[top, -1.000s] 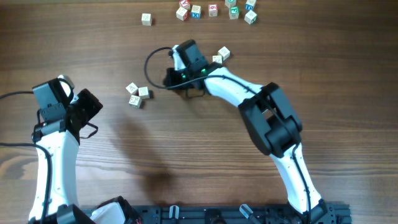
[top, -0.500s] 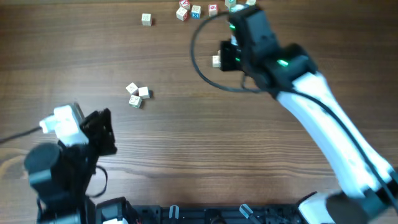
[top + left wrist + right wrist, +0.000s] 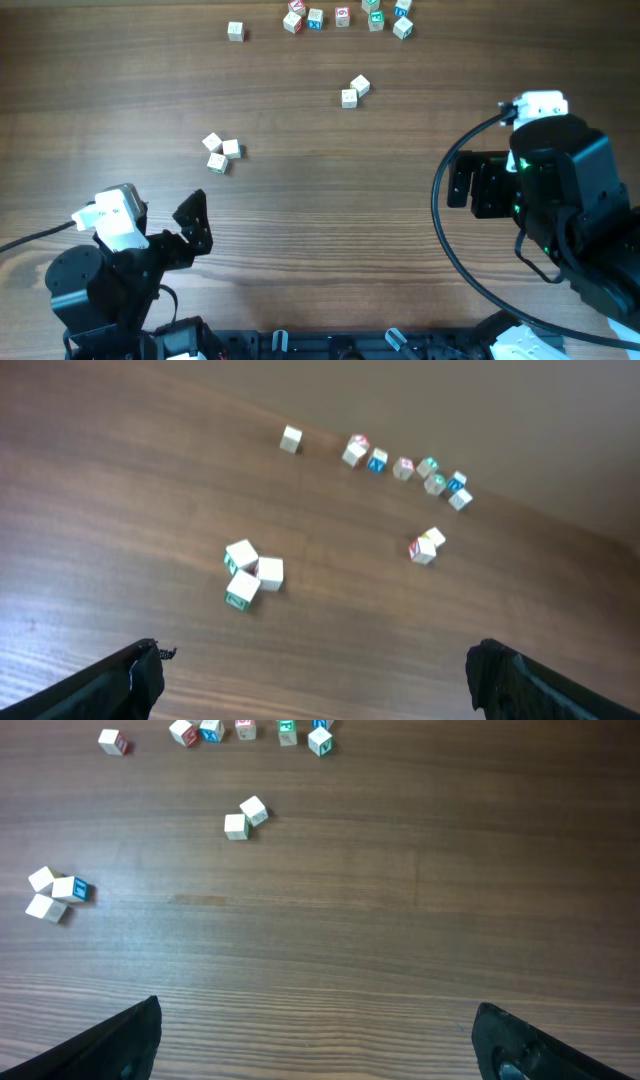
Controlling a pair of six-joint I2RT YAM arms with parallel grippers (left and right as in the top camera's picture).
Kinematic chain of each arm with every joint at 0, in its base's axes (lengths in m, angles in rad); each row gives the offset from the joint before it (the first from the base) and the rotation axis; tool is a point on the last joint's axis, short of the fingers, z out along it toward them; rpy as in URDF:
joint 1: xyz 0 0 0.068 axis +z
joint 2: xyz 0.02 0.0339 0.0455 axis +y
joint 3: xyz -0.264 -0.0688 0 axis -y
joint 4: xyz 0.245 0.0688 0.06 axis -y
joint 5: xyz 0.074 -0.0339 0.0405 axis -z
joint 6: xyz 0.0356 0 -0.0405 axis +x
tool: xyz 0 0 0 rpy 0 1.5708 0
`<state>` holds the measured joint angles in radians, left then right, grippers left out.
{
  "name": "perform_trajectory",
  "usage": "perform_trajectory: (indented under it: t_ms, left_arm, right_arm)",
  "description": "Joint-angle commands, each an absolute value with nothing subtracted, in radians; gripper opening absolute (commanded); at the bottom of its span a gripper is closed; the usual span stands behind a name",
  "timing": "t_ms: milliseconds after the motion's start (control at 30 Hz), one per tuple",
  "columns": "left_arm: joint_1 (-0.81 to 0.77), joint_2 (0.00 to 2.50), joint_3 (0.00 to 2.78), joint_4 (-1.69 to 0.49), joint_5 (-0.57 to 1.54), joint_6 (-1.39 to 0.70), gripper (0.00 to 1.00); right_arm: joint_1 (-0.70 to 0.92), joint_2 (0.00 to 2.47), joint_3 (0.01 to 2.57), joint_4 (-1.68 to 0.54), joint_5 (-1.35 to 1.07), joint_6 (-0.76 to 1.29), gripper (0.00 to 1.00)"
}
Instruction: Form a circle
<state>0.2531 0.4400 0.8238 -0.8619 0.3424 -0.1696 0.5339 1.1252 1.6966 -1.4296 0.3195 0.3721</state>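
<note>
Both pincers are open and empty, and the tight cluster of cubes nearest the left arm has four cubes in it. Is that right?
Not quite. The cluster has three cubes, not four, and the left wrist view shows this plainly. The rest holds: the left pincer and the right pincer are both open and empty.

A robotics lab bench: cabled left arm [image 3: 105,285], right arm [image 3: 565,200], wood-grain table [image 3: 330,240], wooden cubes [image 3: 231,148].

The overhead view's top edge clips the far cubes [image 3: 375,18]. Prints on the three cubes [image 3: 268,572] are too small to read. The left claw [image 3: 315,665] and right claw [image 3: 318,1020] show only fingertips at the wrist views' bottom corners.
</note>
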Motion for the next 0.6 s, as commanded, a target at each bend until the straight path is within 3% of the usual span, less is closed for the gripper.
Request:
perform_trajectory:
  t_ms: [0, 567]
  left_arm:
    - [0.247, 0.439, 0.823, -0.89, 0.347, -0.164, 1.0]
    - [0.247, 0.439, 0.823, -1.005, 0.347, -0.164, 1.0]
  right_arm:
    - [0.535, 1.122, 1.702, -1.429, 0.343, 0.366, 1.0]
    - [0.535, 1.308, 1.702, -1.428, 0.343, 0.366, 1.0]
